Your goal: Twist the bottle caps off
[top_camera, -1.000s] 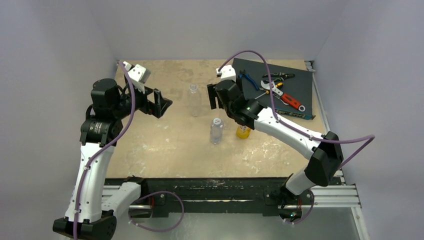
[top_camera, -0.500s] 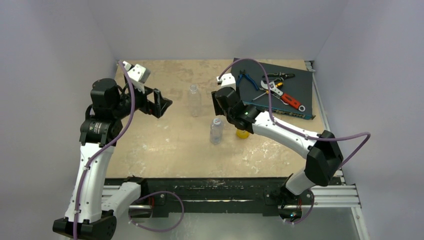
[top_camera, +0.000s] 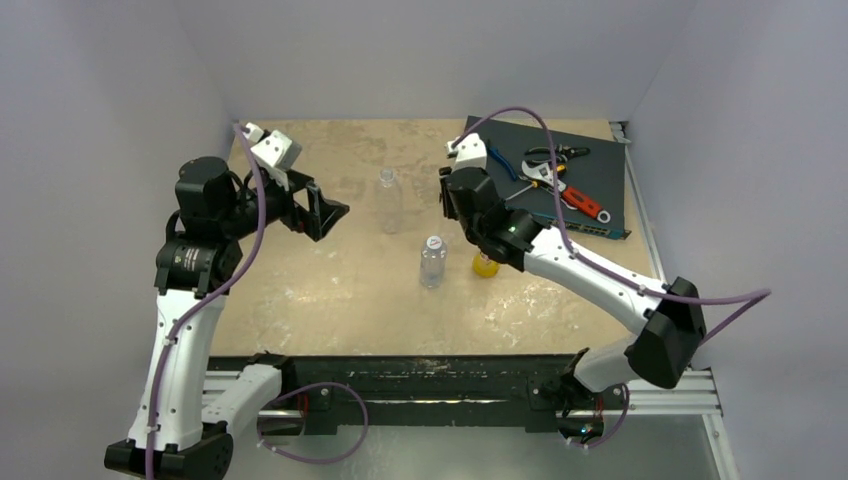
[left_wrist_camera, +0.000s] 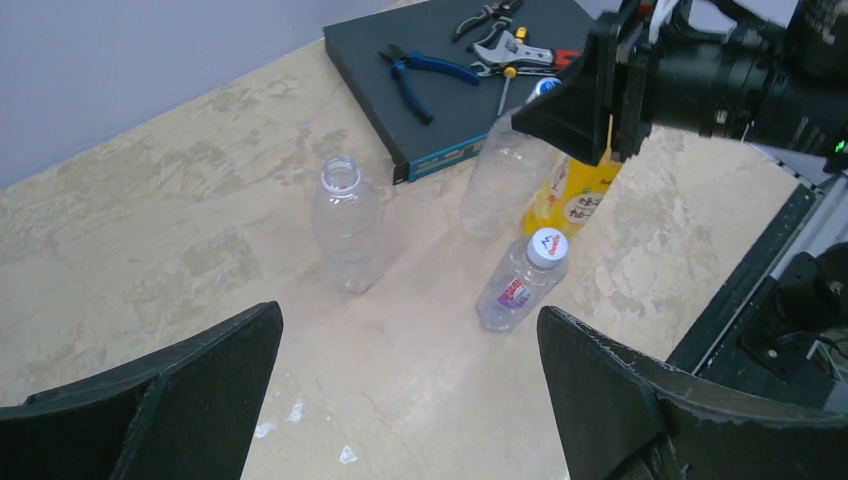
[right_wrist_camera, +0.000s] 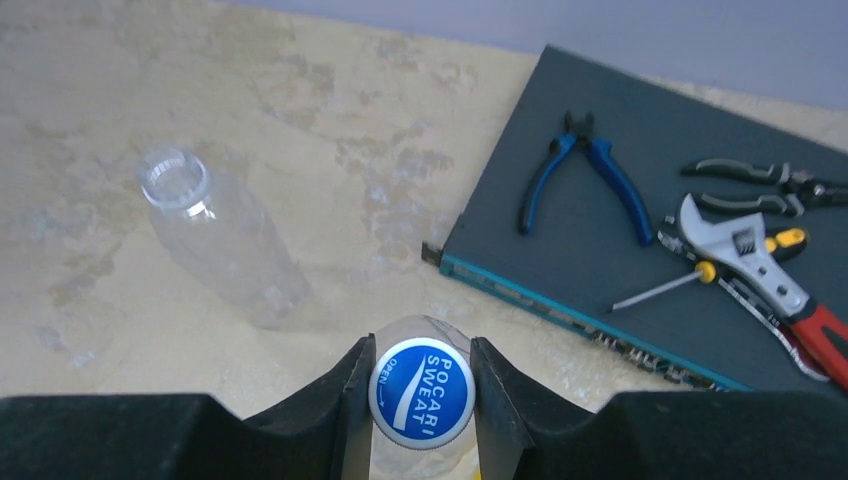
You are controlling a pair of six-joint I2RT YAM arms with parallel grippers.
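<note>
Clamping the blue cap (right_wrist_camera: 421, 392) from both sides, the right gripper (right_wrist_camera: 421, 372) sits atop a clear bottle (left_wrist_camera: 503, 175) standing on the table (top_camera: 330, 290) just beside the yellow bottle (left_wrist_camera: 575, 197), a hold suited to twisting. The left gripper (top_camera: 325, 210) hangs wide open, well apart, so nothing braces the bottle body.
</note>
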